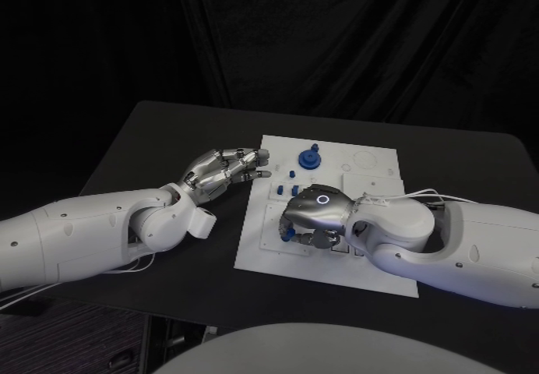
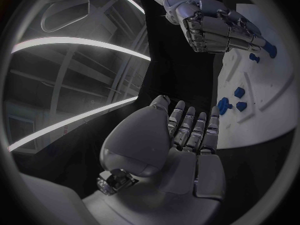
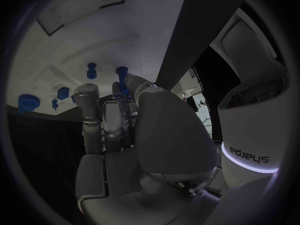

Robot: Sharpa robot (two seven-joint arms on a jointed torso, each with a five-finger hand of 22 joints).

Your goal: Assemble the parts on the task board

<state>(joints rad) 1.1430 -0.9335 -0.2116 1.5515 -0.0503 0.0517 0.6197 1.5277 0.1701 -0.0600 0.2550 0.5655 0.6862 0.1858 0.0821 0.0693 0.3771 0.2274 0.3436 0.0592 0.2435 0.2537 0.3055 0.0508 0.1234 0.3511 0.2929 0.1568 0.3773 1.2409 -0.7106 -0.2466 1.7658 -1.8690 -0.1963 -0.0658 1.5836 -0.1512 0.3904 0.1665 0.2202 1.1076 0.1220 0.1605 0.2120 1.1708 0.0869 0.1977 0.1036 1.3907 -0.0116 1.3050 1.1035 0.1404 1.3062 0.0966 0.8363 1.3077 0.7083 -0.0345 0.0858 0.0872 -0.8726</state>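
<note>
Task board mid-table, parts on it, left hand beside

You're looking at a lab test cell — a black table backed by dark curtains, a white task board with small blue parts, bright strip lights overhead.

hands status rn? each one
Left hand: open, holding nothing, at the task board edge.
Right hand: curled down over blue parts; gripping one.
</note>
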